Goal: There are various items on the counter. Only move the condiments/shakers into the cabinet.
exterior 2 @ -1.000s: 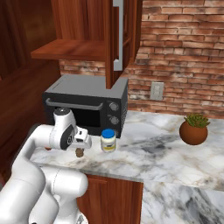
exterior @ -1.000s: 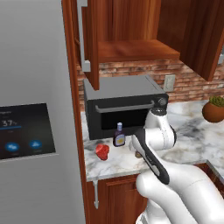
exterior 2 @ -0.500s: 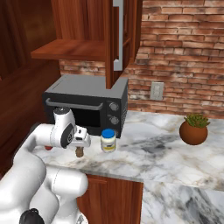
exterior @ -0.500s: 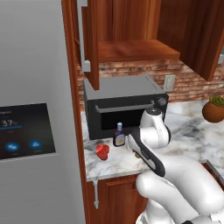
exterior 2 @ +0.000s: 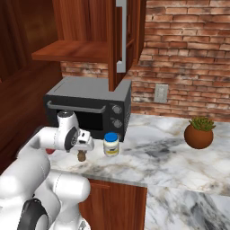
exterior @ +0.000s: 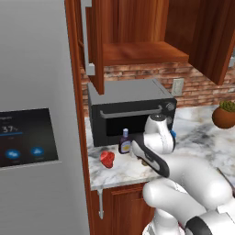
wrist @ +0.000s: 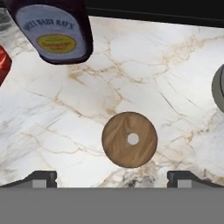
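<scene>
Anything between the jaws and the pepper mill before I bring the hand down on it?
Nothing visible. In the hand view the pepper mill stands directly below the open gripper, with bare counter all around it. The sauce bottle and the red object sit off to one side, apart from it.

Two base cameras flank the arm, sharing the microwave (exterior: 131, 110) and counter (exterior 2: 157, 157); the hand camera looks straight down, close.

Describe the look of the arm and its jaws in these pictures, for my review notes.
The glossy white arm is built of rounded, bulbous segments with a dark grey joint ring low down and a black band along the forearm. A round grey disc marks the white wrist housing. The gripper has two small dark grey jaws. No cables are visible.
</scene>
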